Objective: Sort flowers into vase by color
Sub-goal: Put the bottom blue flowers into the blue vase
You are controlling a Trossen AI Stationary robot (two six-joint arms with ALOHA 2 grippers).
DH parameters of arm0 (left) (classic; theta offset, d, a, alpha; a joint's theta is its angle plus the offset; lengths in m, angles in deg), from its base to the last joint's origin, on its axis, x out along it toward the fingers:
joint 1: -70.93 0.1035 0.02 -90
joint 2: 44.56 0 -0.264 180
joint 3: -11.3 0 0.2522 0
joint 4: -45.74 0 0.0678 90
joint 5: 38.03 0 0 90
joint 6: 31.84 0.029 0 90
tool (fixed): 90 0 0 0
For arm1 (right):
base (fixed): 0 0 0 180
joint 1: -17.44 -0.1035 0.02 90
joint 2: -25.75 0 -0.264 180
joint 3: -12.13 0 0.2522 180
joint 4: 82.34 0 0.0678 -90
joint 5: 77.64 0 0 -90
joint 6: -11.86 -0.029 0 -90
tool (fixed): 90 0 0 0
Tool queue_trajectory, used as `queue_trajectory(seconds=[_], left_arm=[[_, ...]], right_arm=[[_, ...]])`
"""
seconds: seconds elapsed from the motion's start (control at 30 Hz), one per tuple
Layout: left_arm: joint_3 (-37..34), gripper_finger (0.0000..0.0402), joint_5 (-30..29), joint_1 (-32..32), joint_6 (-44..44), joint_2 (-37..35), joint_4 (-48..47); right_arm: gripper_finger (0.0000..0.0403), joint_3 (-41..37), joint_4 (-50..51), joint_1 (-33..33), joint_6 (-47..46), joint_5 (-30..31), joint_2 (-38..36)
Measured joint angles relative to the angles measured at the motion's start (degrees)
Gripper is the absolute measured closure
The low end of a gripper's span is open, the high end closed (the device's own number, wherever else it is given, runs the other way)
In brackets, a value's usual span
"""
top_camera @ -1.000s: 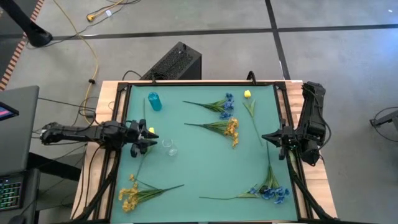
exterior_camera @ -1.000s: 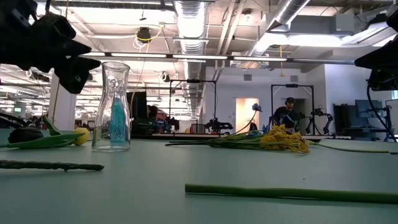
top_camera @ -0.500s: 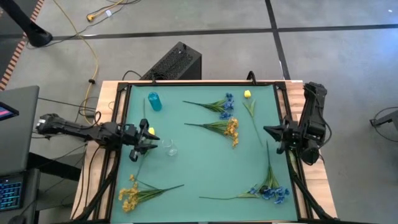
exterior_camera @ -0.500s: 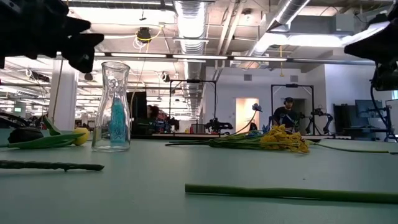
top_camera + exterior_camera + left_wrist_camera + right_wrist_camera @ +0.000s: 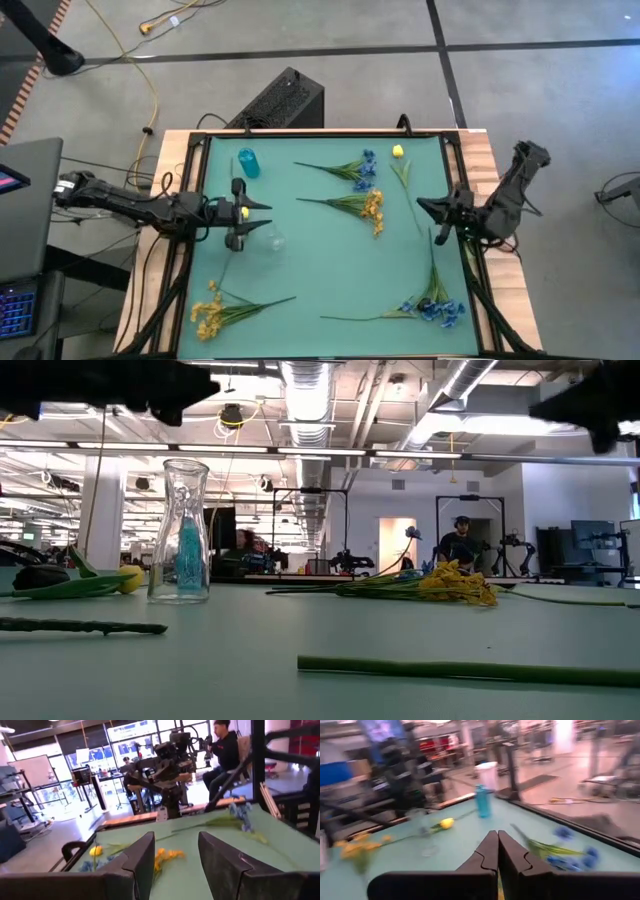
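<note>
Several flower stems lie flat on the green mat: a blue spray (image 5: 356, 168), a yellow spray (image 5: 364, 206), a yellow bud stem (image 5: 401, 165), a blue spray (image 5: 432, 306) near the right corner, and a yellow spray (image 5: 214, 311) near the left corner. Another yellow bud (image 5: 243, 211) lies just under my left gripper (image 5: 266, 216). That gripper is open and hovers above the mat beside the clear glass vase (image 5: 272, 238). A blue vase (image 5: 248, 162) stands at the far left. My right gripper (image 5: 422, 209) is shut, empty and raised at the mat's right side.
The mat has a raised dark frame (image 5: 322, 132). A long green stalk (image 5: 470, 672) lies across the near part of the mat, and another stalk (image 5: 80, 626) lies at the near left. A person (image 5: 225, 750) sits beyond the table in the left wrist view.
My left gripper has risen and moved a little toward the table's right, coming over the yellow bud beside the clear vase. My right arm has lifted and tipped its gripper, with the elbow swinging out past the right edge. No flower or vase has moved.
</note>
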State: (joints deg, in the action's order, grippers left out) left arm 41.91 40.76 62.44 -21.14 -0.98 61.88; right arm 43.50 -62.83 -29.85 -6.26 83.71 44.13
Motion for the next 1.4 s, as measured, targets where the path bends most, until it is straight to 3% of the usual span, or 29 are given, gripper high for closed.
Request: queue_trajectory(seconds=[0.17,0.3,0.53,0.77,1.0,1.17,1.4], left_arm=[[0.49,0.0260,0.42,0.00,-3.00,4.94,-1.31],[0.73,0.0260,-0.15,0.10,1.66,7.38,1.20],[3.58,0.0260,0.24,0.17,7.18,7.42,0.71],[3.86,0.0260,0.29,0.17,5.76,7.42,-0.42],[3.86,0.0260,-0.02,0.17,4.69,7.42,-1.92],[3.88,0.0260,-0.08,0.17,4.68,7.42,0.25],[3.90,0.0260,-0.17,0.22,5.60,7.42,1.26]], right_arm=[[0.0374,0.00,-7.07,8.34,4.99,-14.07,0.97],[0.0360,0.02,-7.90,14.02,5.47,-21.04,3.48],[0.0322,6.73,-6.02,21.12,11.21,-35.95,14.44],[0.0289,24.61,17.10,21.94,25.08,-45.51,28.99],[0.0261,39.79,37.44,21.13,37.05,-45.85,44.32],[0.0242,45.36,51.60,21.13,41.21,-46.46,54.50],[0.0212,46.62,71.53,21.02,51.77,-54.39,67.85]])
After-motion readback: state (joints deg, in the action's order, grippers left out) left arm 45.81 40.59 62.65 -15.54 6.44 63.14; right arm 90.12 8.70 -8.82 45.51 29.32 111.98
